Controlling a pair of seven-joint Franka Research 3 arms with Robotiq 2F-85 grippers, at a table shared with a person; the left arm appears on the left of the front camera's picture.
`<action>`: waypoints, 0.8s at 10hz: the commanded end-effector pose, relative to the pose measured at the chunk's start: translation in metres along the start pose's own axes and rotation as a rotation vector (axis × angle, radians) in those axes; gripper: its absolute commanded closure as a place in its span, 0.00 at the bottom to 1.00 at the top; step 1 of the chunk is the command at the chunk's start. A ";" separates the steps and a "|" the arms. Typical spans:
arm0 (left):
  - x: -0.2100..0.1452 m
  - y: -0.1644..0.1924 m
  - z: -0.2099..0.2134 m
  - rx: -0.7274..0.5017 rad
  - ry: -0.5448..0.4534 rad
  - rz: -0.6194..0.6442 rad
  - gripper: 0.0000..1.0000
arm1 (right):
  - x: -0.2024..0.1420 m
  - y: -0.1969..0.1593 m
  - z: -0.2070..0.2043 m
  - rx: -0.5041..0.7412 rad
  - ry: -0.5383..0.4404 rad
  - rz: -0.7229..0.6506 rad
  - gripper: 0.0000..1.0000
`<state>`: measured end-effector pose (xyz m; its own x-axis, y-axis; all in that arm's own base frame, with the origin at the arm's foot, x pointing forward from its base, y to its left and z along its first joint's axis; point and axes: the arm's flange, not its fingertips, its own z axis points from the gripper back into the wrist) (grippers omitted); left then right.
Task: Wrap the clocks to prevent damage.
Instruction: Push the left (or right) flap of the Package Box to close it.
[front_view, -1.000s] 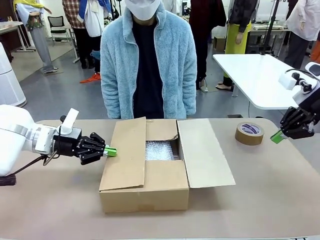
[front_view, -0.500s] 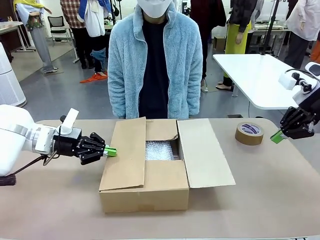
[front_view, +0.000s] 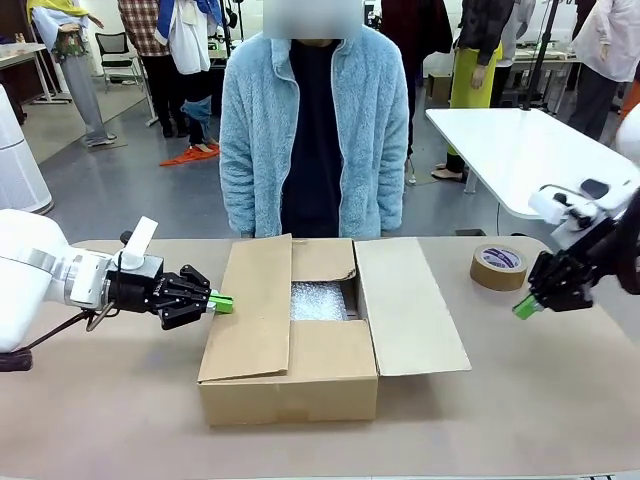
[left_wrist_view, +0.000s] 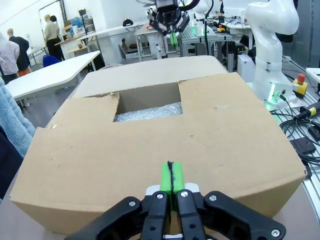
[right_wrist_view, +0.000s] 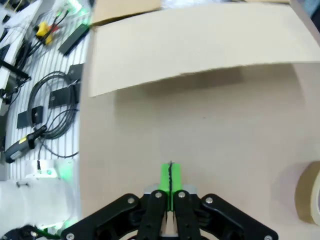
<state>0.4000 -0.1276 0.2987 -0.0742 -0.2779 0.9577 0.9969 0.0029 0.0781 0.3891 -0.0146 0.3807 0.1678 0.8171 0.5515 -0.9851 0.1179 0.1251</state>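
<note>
Left hand (front_view: 222, 302), green pads pressed together and empty, points at the left flap of the open brown cardboard box (front_view: 290, 385), which stands mid-way across the beige surface (front_view: 520, 400). Clear bubble wrap (front_view: 320, 300) lies inside the box. Right hand (front_view: 525, 307), likewise closed on nothing, hangs near the brown tape roll (front_view: 498, 267).

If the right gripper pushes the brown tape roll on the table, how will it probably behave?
The tape roll lies flat on the table, so it would probably slide rather than roll. It looks thickly wound, so it is likely stiff and fairly dense. Its curved edge might slip past the shut right gripper.
</note>
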 end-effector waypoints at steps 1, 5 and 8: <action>-0.002 -0.001 0.000 0.004 0.007 -0.007 1.00 | 0.015 -0.029 -0.035 -0.041 0.004 -0.076 0.99; -0.002 -0.001 0.000 0.004 0.007 -0.007 1.00 | 0.052 -0.039 -0.086 -0.032 0.000 -0.063 0.99; -0.002 -0.001 0.000 0.004 0.007 -0.007 1.00 | 0.069 -0.024 -0.076 0.003 -0.156 -0.029 0.99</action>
<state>0.4000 -0.1277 0.2987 -0.0743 -0.2777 0.9578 0.9969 0.0025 0.0781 0.4257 0.0899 0.3479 0.2168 0.7667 0.6043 -0.9760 0.1588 0.1488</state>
